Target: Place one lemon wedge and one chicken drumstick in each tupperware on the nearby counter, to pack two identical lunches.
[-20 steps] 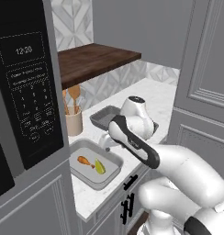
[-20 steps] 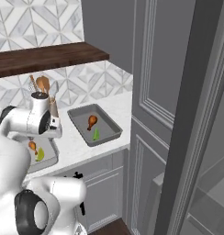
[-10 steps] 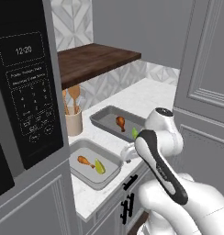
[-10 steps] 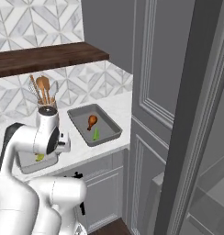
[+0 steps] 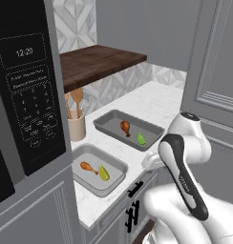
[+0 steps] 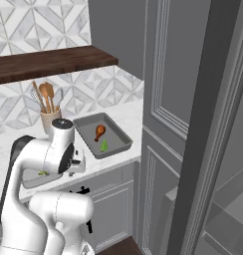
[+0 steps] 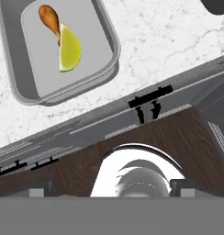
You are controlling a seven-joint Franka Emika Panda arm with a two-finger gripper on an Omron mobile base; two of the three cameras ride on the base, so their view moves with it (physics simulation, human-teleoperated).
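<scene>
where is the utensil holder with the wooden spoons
In the left base view the utensil holder stands on the counter against the backsplash, under the wooden shelf, between the two tupperware trays' back corners.

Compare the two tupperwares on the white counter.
The nearer tupperware sits close to the counter's front edge by the microwave; the farther tupperware lies beyond it, nearer the utensil holder. The farther one looks longer. Both are grey, open, and hold one chicken drumstick and one lemon wedge.

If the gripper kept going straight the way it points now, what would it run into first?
Probably the counter's front edge or the grey cabinet fronts just below; the hand view centres there. The near tupperware, holding a drumstick and lemon wedge, lies off to one side. Depth is uncertain.
</scene>
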